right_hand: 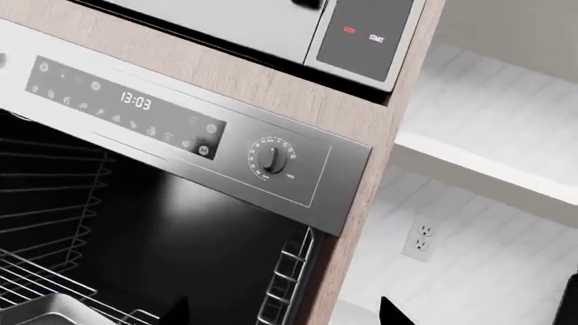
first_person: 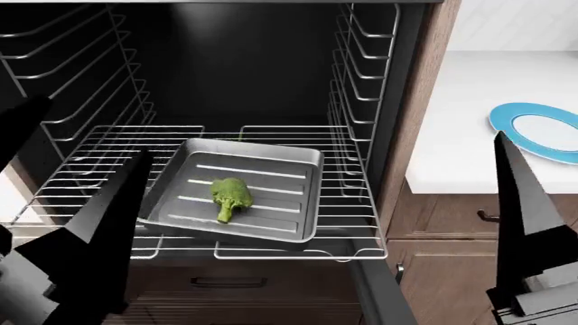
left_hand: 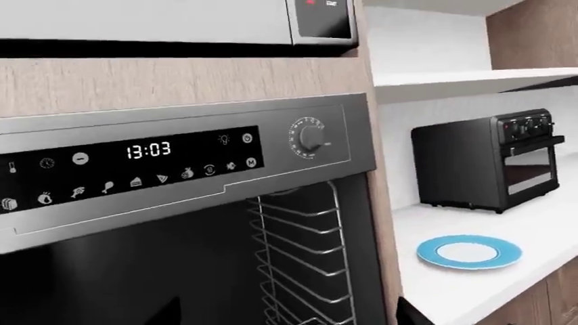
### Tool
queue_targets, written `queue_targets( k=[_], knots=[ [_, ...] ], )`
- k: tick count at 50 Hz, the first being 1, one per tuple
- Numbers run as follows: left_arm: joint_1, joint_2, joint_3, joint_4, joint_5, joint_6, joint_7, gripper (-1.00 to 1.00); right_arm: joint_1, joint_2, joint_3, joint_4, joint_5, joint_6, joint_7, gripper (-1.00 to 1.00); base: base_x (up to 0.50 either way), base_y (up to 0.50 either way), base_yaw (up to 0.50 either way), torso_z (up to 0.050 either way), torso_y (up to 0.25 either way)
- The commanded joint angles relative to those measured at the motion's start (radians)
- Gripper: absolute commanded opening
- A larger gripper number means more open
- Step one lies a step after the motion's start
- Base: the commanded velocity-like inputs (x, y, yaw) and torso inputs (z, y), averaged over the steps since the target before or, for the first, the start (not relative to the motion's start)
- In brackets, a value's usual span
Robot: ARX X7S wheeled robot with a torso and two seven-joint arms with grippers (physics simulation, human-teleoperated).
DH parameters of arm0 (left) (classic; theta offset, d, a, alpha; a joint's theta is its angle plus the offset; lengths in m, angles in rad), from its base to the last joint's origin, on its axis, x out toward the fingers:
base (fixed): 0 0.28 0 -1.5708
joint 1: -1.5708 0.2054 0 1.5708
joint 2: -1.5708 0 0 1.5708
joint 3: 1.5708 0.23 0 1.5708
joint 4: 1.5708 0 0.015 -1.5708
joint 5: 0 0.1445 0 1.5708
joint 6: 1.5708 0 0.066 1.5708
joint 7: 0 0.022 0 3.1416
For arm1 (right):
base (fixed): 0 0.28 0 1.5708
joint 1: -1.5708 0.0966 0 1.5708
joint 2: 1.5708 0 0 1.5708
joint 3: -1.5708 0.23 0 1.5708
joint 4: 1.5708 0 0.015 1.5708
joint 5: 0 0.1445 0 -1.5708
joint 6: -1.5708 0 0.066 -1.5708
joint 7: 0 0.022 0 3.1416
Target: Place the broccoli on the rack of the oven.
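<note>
The oven (first_person: 262, 61) stands open, its black cavity lined with wire ladder rails on both side walls. Its silver wire rack (first_person: 354, 203) is pulled partway forward. A grey ridged tray (first_person: 298, 169) rests on the rack, and the broccoli (first_person: 229, 195) lies in the tray, stalk toward me. My left gripper (first_person: 68, 169) hangs open and empty in front of the rack's left side. One finger (first_person: 519, 196) of my right gripper shows in the head view, right of the oven. In the right wrist view the right gripper (right_hand: 281, 313) is open with nothing between its tips.
A white counter (first_person: 461, 115) right of the oven carries a blue-rimmed plate (first_person: 542, 132) and a small black glass-doored oven (left_hand: 488, 159). The control panel (left_hand: 145, 169) reads 13:03, with a microwave (right_hand: 361, 34) above it. Drawers (first_person: 451, 217) sit under the counter.
</note>
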Motion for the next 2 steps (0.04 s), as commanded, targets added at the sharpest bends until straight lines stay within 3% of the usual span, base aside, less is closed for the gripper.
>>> queue_targets(
  k=[1,2],
  knots=[
    [-0.003,0.03,-0.212,0.018,-0.157,-0.049,-0.012,1.0,0.114,-0.012,-0.015,-0.001,0.03,-0.015,0.003,1.0,0.0,0.0,0.0,0.0,0.0],
    [-0.012,0.038,-0.212,0.023,-0.152,-0.06,-0.002,1.0,0.1,-0.031,0.002,-0.001,0.028,0.0,0.003,1.0,0.0,0.0,0.0,0.0,0.0]
  ],
)
